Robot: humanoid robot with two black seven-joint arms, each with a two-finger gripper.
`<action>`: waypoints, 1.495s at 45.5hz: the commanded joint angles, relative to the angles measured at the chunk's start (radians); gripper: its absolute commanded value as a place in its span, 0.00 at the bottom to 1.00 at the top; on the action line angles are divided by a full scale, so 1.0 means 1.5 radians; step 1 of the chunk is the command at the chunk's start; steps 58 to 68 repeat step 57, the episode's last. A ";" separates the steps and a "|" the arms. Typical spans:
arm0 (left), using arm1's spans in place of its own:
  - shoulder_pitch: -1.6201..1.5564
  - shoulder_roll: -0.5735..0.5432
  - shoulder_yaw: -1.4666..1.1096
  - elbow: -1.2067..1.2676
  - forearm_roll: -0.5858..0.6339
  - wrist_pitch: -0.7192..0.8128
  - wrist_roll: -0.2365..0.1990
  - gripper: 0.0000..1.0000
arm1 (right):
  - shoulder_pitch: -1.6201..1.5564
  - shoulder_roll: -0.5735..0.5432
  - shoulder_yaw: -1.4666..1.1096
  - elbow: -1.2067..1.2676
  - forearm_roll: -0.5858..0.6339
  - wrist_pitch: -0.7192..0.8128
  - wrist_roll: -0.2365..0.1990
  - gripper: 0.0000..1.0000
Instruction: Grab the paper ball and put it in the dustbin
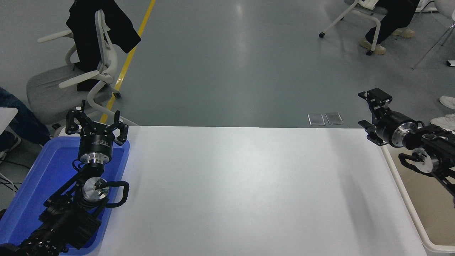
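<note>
The paper ball shows nowhere in the head view. The cream-beige dustbin (432, 217) stands at the table's right end, partly covered by my right arm. My right gripper (365, 110) is open and empty. It hovers over the table's far right corner, just left of the dustbin's rim, pointing left and away. My left gripper (95, 120) is open and empty, parked above the far end of the blue tray (42, 167) at the lower left.
The white table (241, 185) spans the middle of the view. An office chair (89, 74) with a black garment stands beyond the far left corner. A person's legs (387, 21) and a chair are at the top right, and white shoes (446, 113) at the right edge.
</note>
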 commanded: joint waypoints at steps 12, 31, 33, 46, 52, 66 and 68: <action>0.000 0.000 0.000 -0.001 0.000 0.000 0.000 0.99 | -0.021 0.113 0.141 -0.022 0.170 0.018 0.001 1.00; 0.000 0.000 0.000 0.000 0.000 0.000 0.000 0.99 | -0.068 0.126 0.158 -0.125 0.258 0.176 0.002 1.00; 0.000 0.000 0.000 -0.001 0.000 -0.001 0.000 0.99 | -0.073 0.126 0.158 -0.132 0.270 0.188 0.001 1.00; 0.000 0.000 0.000 -0.001 0.000 0.000 0.000 0.99 | -0.095 0.126 0.169 -0.147 0.331 0.208 0.002 1.00; 0.000 0.000 0.000 0.000 0.000 0.000 0.000 0.99 | -0.114 0.127 0.171 -0.147 0.335 0.222 0.002 1.00; 0.000 0.000 0.000 -0.001 0.000 0.000 0.000 0.99 | -0.119 0.145 0.172 -0.147 0.336 0.225 0.002 1.00; 0.000 0.000 0.000 -0.001 0.000 0.000 0.000 0.99 | -0.119 0.145 0.172 -0.147 0.336 0.225 0.002 1.00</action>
